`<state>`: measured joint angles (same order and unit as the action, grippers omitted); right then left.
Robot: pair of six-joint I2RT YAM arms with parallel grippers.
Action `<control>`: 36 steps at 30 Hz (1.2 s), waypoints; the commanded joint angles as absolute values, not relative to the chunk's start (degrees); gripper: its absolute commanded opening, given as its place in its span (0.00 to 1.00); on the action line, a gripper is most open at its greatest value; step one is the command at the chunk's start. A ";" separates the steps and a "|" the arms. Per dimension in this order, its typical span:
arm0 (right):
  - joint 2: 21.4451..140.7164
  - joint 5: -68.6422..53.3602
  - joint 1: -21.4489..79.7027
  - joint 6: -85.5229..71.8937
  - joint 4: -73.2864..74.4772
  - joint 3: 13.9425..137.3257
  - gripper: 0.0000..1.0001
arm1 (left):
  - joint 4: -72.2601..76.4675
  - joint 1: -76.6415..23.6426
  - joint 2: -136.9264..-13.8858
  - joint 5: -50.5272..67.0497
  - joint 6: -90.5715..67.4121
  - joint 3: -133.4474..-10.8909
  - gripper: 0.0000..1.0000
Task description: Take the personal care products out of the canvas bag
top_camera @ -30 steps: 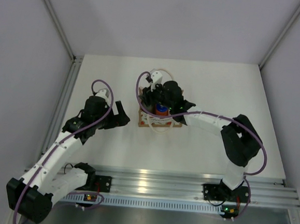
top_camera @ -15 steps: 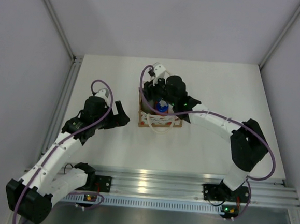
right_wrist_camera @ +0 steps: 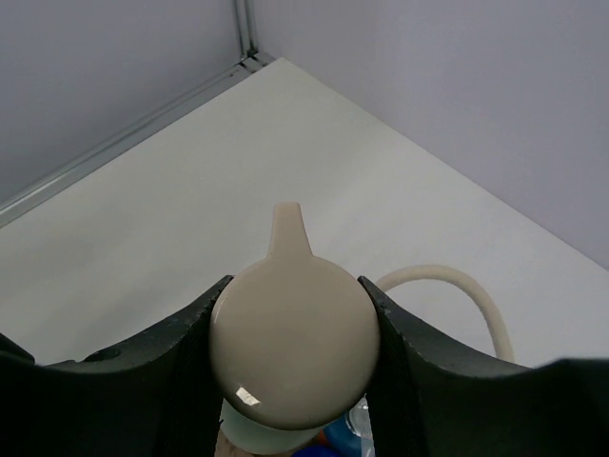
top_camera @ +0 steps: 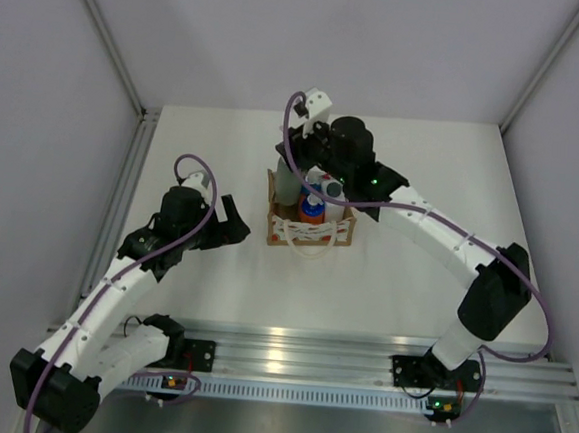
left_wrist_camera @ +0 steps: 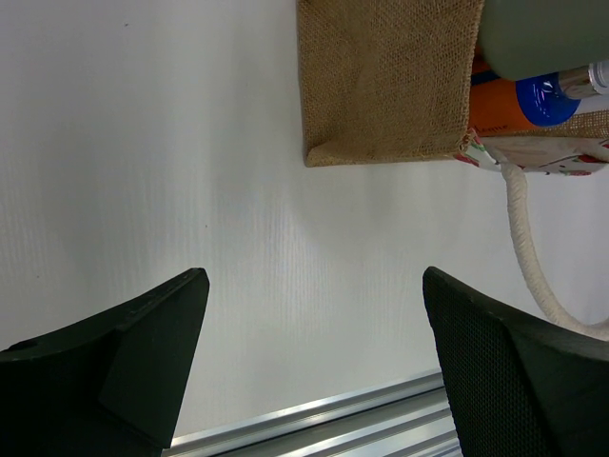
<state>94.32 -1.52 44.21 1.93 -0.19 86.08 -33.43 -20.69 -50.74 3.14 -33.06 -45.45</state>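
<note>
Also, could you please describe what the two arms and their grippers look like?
The left arm and right arm have white links with black joints, and a purple cable loops along each. A small green light glows on the right arm. The left gripper and right gripper are black, with broad wedge-shaped fingers that have a finely textured face.

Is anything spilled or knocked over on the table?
Nothing stands out. The canvas bag sits upright with the orange bottle inside, nothing has spilled, and the right pincer grips the grey-green bottle by its pump top.
</note>
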 commanded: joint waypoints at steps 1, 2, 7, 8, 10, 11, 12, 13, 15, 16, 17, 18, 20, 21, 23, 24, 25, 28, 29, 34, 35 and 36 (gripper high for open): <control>87.80 2.46 44.12 3.78 -4.41 94.48 0.00 | -31.29 -20.92 -49.57 2.55 -32.52 -45.70 0.98; 87.72 2.98 44.12 3.87 -3.79 95.18 0.00 | -31.20 -20.83 -49.48 2.64 -32.52 -45.70 0.98; 87.10 3.86 43.42 4.04 -0.71 99.05 0.00 | -31.20 -20.83 -49.31 2.46 -32.69 -45.62 0.98; 86.93 4.74 43.24 4.13 -0.27 99.66 0.00 | -31.29 -20.83 -49.31 2.55 -32.61 -45.70 0.98; 86.31 6.31 42.72 5.00 -0.09 100.72 0.00 | -31.29 -20.92 -49.13 2.64 -32.52 -45.62 0.98; 86.13 6.94 42.45 5.27 -0.09 100.72 0.00 | -31.20 -20.92 -49.04 2.72 -32.52 -45.62 0.98; 85.87 7.03 41.49 5.27 1.57 100.72 0.00 | -31.20 -20.83 -48.96 2.72 -32.43 -45.70 0.98; 85.17 7.03 40.88 5.19 1.58 100.55 0.00 | -31.29 -20.92 -48.87 2.72 -32.43 -45.62 0.98; 84.38 7.29 39.30 4.83 1.67 99.93 0.00 | -31.29 -20.83 -48.60 2.72 -32.43 -45.53 0.98; 83.59 7.38 38.77 4.66 1.67 99.50 0.00 | -31.29 -20.92 -48.69 2.72 -32.43 -45.61 0.98; 83.24 7.56 38.24 4.75 1.67 99.23 0.00 | -31.29 -20.83 -48.78 2.81 -32.43 -45.62 0.98; 82.88 7.73 37.10 4.83 1.67 98.97 0.00 | -31.20 -20.83 -48.78 2.90 -32.43 -45.62 0.98; 81.83 8.26 35.95 5.10 1.67 98.01 0.00 | -31.20 -20.83 -48.95 2.90 -32.43 -45.70 0.98; 81.57 8.35 34.47 4.92 1.76 97.48 0.00 | -31.20 -20.92 -48.78 3.07 -32.43 -45.79 0.98; 80.60 8.09 31.92 4.49 1.58 95.81 0.00 | -31.29 -20.83 -48.69 3.34 -32.26 -45.88 0.98; 80.25 8.09 31.12 4.22 1.50 95.19 0.00 | -31.20 -20.83 -48.52 3.51 -32.08 -45.88 0.98; 79.72 8.00 30.24 4.22 1.23 94.49 0.00 | -31.20 -20.83 -48.43 3.43 -32.08 -45.88 0.98; 78.58 7.91 27.43 4.22 -2.01 89.15 0.00 | -31.20 -20.83 -48.34 3.60 -32.08 -46.14 0.98; 78.31 8.00 26.03 4.31 -4.28 87.90 0.00 | -31.29 -20.83 -48.34 3.78 -31.99 -46.23 0.98; 77.87 8.27 22.07 3.96 -10.45 80.79 0.00 | -31.38 -20.92 -48.25 3.95 -31.82 -46.41 0.98; 77.96 8.17 21.02 3.87 -12.37 78.68 0.00 | -31.29 -20.83 -48.34 3.96 -31.82 -46.41 0.98; 77.96 8.00 20.40 3.78 -13.70 77.44 0.00 | -31.29 -20.92 -48.25 4.04 -31.90 -46.32 0.98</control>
<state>80.99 8.49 22.68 4.45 4.05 78.00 -33.45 -20.69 -49.47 3.44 -32.82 -45.45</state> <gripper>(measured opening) 0.492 0.983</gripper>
